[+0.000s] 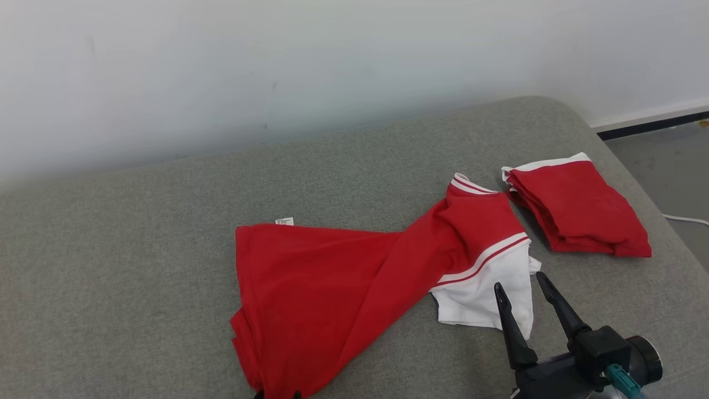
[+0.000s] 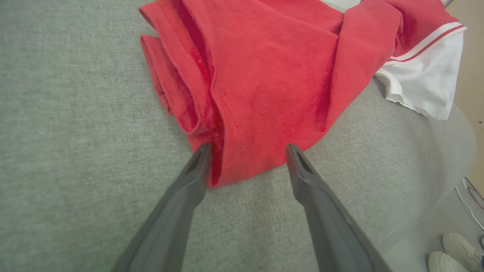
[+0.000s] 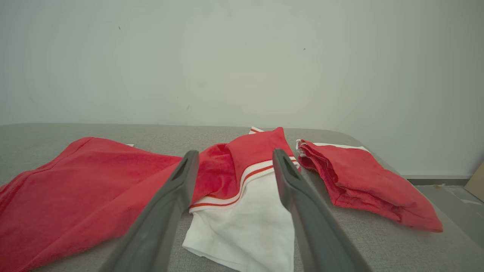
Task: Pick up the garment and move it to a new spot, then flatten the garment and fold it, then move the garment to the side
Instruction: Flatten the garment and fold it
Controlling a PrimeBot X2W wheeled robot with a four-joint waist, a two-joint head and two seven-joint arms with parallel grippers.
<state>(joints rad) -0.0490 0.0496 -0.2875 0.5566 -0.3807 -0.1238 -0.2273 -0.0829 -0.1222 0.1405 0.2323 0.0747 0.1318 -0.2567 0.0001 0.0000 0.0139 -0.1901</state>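
The step in hand looks like the grasp that opens the flattening: both end effectors sit at opposite ends of the shirt [image 1: 332, 277], and neither holds cloth. The left end effector [image 2: 247, 149] is spread, its fingers straddling the bunched hem corner. The right end effector [image 1: 519, 281] is spread too, hovering at the white sleeve [image 1: 482, 299]. Next, each probably needs to drop, pinch the cloth edge (not the whole bunch) and draw apart. The shirt lies mid-bed [image 1: 138, 221]: red, twisted along its length, hem doubled under, its striped end just beside a second, folded red garment [image 1: 581, 210].
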